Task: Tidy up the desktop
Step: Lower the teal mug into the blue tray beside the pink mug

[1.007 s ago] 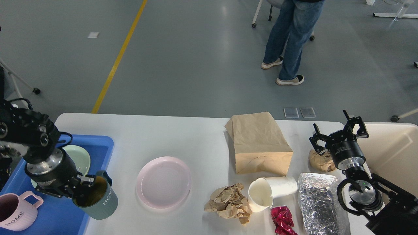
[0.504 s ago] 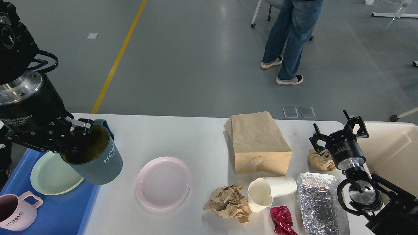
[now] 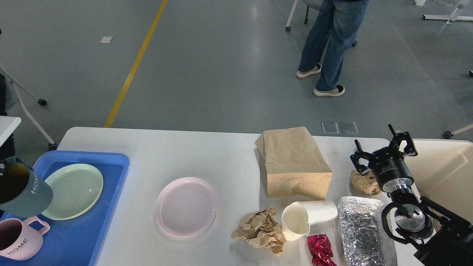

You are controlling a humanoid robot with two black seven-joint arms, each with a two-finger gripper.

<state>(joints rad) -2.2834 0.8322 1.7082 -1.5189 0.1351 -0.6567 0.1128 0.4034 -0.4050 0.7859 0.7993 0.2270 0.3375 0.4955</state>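
Observation:
The white desktop [image 3: 207, 155] holds a pink plate [image 3: 185, 205], a brown paper bag [image 3: 292, 162], a crumpled brown paper [image 3: 258, 231], a tipped white paper cup [image 3: 306, 218], a foil bag [image 3: 364, 229], a red wrapper [image 3: 319, 249] and a small crumpled paper ball [image 3: 364, 181]. A teal mug [image 3: 24, 192] hangs tilted over the blue tray [image 3: 111, 162] at the left edge. Only a sliver of my left gripper [image 3: 2, 168] shows at its rim. My right gripper [image 3: 382, 147] is open and empty, just above the paper ball.
The blue tray holds a green plate [image 3: 72, 191] and a pink mug [image 3: 18, 240]. A beige bin [image 3: 443, 173] stands off the table's right end. A person in jeans [image 3: 329, 44] stands on the floor beyond the table.
My left gripper carried the teal mug up off the tray's right edge, then left, almost out of view. The right arm has not moved.

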